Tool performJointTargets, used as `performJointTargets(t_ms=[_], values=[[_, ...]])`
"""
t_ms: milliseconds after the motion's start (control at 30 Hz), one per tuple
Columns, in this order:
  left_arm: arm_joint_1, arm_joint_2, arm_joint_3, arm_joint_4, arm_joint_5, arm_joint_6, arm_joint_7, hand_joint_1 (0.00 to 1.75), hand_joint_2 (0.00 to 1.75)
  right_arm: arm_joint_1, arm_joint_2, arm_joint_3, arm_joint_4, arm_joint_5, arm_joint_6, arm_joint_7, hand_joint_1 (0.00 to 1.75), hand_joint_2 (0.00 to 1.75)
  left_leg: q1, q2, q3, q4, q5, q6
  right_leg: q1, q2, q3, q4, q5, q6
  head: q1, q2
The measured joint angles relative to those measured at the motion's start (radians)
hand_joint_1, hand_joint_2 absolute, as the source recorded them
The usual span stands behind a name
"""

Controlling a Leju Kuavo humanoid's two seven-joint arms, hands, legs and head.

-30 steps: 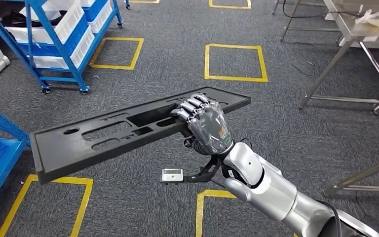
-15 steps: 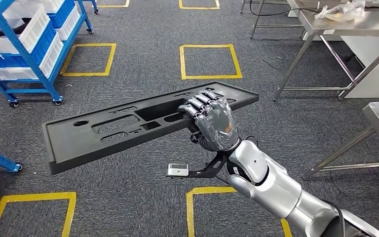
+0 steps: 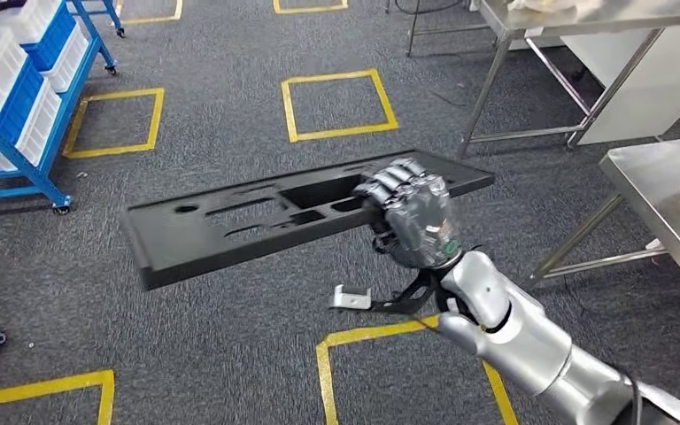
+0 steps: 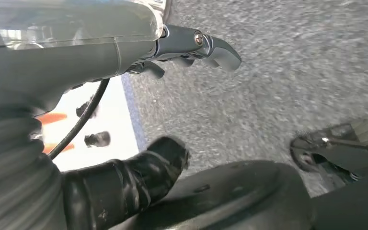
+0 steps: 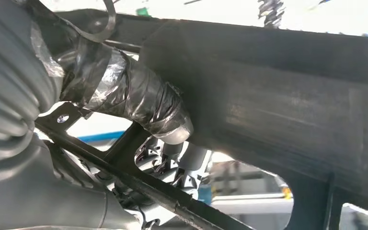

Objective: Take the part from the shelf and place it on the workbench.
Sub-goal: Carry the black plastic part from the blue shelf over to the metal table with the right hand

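robot carries a long black plastic panel across a workshop floor

the right hand (image 3: 412, 217) clasps a long, flat black panel (image 3: 257, 221) by one long edge, fingers curled over the top and the thumb underneath, as the right wrist view shows from below (image 5: 139, 103). the panel hangs in the air above the floor, roughly level, most of its length reaching out to the robot's left of the grip. it has a raised rim and several slots and cut-outs through it.

it looks like rigid moulded plastic, probably light for its size, and it shows no sag. held off-centre, it is likely to tip or twist, so a grip nearer the middle, or along the rim beside a cut-out, would probably steady it. the smooth surface may slip.

the left hand (image 4: 139, 177) hangs low over the carpet, holding nothing, its fingers apart.

the floor (image 3: 230, 354) is dark grey carpet marked with yellow taped squares (image 3: 336, 104). a steel desk (image 3: 664, 190) stands at the right, its top just beside the robot, probably the goal. a second steel table (image 3: 584, 18) stands further back. a blue wheeled shelf (image 3: 18, 97) with white and blue bins stands at the far left.
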Motion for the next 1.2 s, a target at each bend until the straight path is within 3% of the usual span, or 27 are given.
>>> performJointTargets(t_ms=[67,133,167,200,267,333,400,433,500,567,633,667,700,767,833,867,933,1000,1100,1133,1167,1200], values=[[0.003,0.000,0.000,0.000,-0.001,0.000,-0.002,0.00,1.75,0.034,-0.032,-0.049,-0.022,-0.013,-0.004,-0.022,1.75,1.75,0.000,-0.024,-0.059,0.129,-0.061,0.002,0.005,0.013,0.000,0.000,-0.001,-0.010,0.000,0.000],[0.006,0.000,0.000,0.000,-0.002,0.000,-0.004,0.00,1.75,0.064,-0.049,-0.093,-0.036,-0.017,-0.001,-0.040,1.75,1.75,-0.001,-0.031,-0.106,0.219,-0.080,0.005,0.009,0.035,0.000,0.002,-0.002,-0.013,0.000,0.000],[0.006,0.000,0.000,0.000,-0.002,0.000,-0.004,0.00,1.75,0.072,-0.055,-0.109,-0.041,-0.017,0.001,-0.045,1.75,1.75,-0.001,-0.033,-0.106,0.214,-0.061,0.008,0.011,0.048,0.000,0.004,-0.002,-0.014,0.000,0.000],[0.006,0.000,0.000,0.000,-0.002,0.000,-0.005,0.00,1.75,0.076,-0.060,-0.121,-0.045,-0.015,0.005,-0.047,1.75,1.75,-0.001,-0.037,-0.090,0.172,-0.027,0.012,0.011,0.061,0.001,0.006,-0.003,-0.014,0.000,0.000],[0.005,0.000,0.000,0.000,-0.002,0.001,-0.008,0.00,1.75,0.079,-0.072,-0.142,-0.054,-0.009,0.011,-0.050,1.75,1.75,-0.001,-0.065,-0.038,0.046,0.039,0.020,0.012,0.084,-0.002,0.012,-0.005,-0.010,0.000,0.000],[0.003,0.000,0.000,0.000,-0.001,0.001,-0.012,0.00,1.75,0.083,-0.082,-0.163,-0.063,-0.003,0.016,-0.051,1.75,1.75,-0.001,-0.088,-0.006,-0.031,0.057,0.024,0.012,0.103,-0.010,0.018,-0.005,-0.001,0.000,0.000],[0.000,-0.001,0.000,0.000,-0.001,0.001,-0.013,0.00,1.75,0.087,-0.091,-0.178,-0.067,0.000,0.018,-0.052,1.75,1.75,-0.003,-0.079,0.003,-0.046,0.053,0.029,0.009,0.118,-0.015,0.016,-0.001,0.011,0.000,0.000],[-0.001,-0.002,0.000,0.000,-0.001,0.001,-0.013,0.00,1.75,0.091,-0.096,-0.183,-0.068,0.001,0.019,-0.052,1.75,1.75,-0.003,-0.070,0.007,-0.054,0.057,0.035,0.007,0.111,-0.017,0.019,-0.004,0.016,0.000,0.000],[-0.001,-0.004,0.000,0.000,-0.001,0.002,-0.013,0.00,1.75,0.095,-0.105,-0.192,-0.071,0.003,0.019,-0.052,1.75,1.75,-0.001,-0.052,0.014,-0.070,0.065,0.047,0.006,0.072,-0.036,0.061,-0.033,0.027,0.001,0.000],[0.000,-0.005,0.000,0.000,-0.001,0.002,-0.013,0.00,1.75,0.098,-0.108,-0.196,-0.073,0.005,0.020,-0.052,1.75,1.75,-0.001,-0.034,0.017,-0.075,0.067,0.052,0.003,0.034,-0.088,0.171,-0.092,0.038,0.001,0.000],[0.002,-0.005,0.000,0.000,-0.001,0.002,-0.013,0.00,1.75,0.102,-0.108,-0.197,-0.074,0.005,0.022,-0.052,1.75,1.75,-0.001,-0.016,0.017,-0.075,0.065,0.052,-0.005,0.027,-0.133,0.263,-0.120,0.048,0.001,0.000],[0.002,-0.006,0.000,0.000,-0.001,0.002,-0.013,0.00,1.75,0.105,-0.108,-0.197,-0.074,0.005,0.023,-0.052,1.75,1.75,-0.001,-0.006,0.017,-0.074,0.063,0.051,-0.010,0.024,-0.133,0.262,-0.108,0.053,0.001,0.000],[0.001,-0.006,0.000,0.000,-0.002,0.004,-0.013,0.00,1.75,0.106,-0.108,-0.198,-0.074,0.008,0.023,-0.050,1.75,1.75,0.000,0.002,0.018,-0.072,0.060,0.048,-0.014,0.017,-0.113,0.223,-0.079,0.057,0.001,0.000],[0.001,-0.006,-0.001,0.000,-0.010,0.019,-0.013,0.00,1.75,0.109,-0.112,-0.202,-0.077,0.021,0.022,-0.043,1.75,1.75,0.000,0.018,0.021,-0.065,0.051,0.038,-0.016,-0.013,-0.048,0.094,-0.023,0.061,0.001,0.000],[0.000,-0.007,-0.008,0.000,-0.025,0.056,-0.012,0.00,1.75,0.125,-0.121,-0.218,-0.087,0.039,0.018,-0.033,1.75,1.75,-0.004,0.027,0.024,-0.059,0.043,0.025,-0.010,-0.030,-0.013,0.023,-0.007,0.052,0.000,0.000],[0.000,-0.007,-0.012,0.000,-0.033,0.074,-0.011,0.00,1.75,0.139,-0.127,-0.230,-0.094,0.045,0.016,-0.029,1.75,1.75,-0.006,0.031,0.026,-0.059,0.041,0.019,-0.005,-0.028,-0.013,0.021,-0.012,0.044,0.000,0.000],[-0.002,-0.007,-0.022,0.000,-0.046,0.098,-0.004,0.00,1.75,0.166,-0.141,-0.257,-0.107,0.058,0.012,-0.025,1.75,1.75,-0.004,0.039,0.030,-0.059,0.035,0.007,-0.005,-0.012,-0.012,0.018,-0.011,0.029,0.000,0.000],[-0.002,-0.007,-0.031,0.000,-0.055,0.103,0.004,0.00,1.75,0.182,-0.155,-0.284,-0.118,0.076,0.010,-0.024,1.75,1.75,0.000,0.019,0.016,-0.018,0.003,-0.001,-0.008,0.003,-0.008,0.015,-0.010,0.014,0.000,0.000],[-0.001,-0.007,-0.039,0.000,-0.061,0.101,0.010,0.00,1.75,0.204,-0.175,-0.315,-0.130,0.102,0.010,-0.022,1.75,1.75,-0.001,-0.024,-0.072,0.166,-0.083,0.000,-0.003,0.027,-0.006,0.014,-0.011,0.001,0.000,0.000],[0.000,-0.007,-0.041,0.000,-0.061,0.100,0.010,0.00,1.75,0.213,-0.183,-0.324,-0.133,0.108,0.011,-0.020,1.75,1.75,-0.002,-0.029,-0.100,0.216,-0.094,0.003,0.001,0.037,-0.005,0.015,-0.012,0.000,0.000,0.000],[0.001,-0.007,-0.042,0.000,-0.061,0.098,0.010,0.00,1.75,0.220,-0.194,-0.334,-0.135,0.112,0.014,-0.019,1.75,1.75,-0.003,-0.032,-0.113,0.234,-0.086,0.007,0.004,0.048,-0.005,0.016,-0.012,-0.002,0.000,0.000],[0.002,-0.007,-0.043,0.000,-0.060,0.093,0.008,0.00,1.75,0.225,-0.205,-0.346,-0.137,0.115,0.020,-0.017,1.75,1.75,-0.005,-0.035,-0.108,0.210,-0.057,0.014,0.006,0.059,-0.004,0.017,-0.013,-0.003,0.000,0.000]])
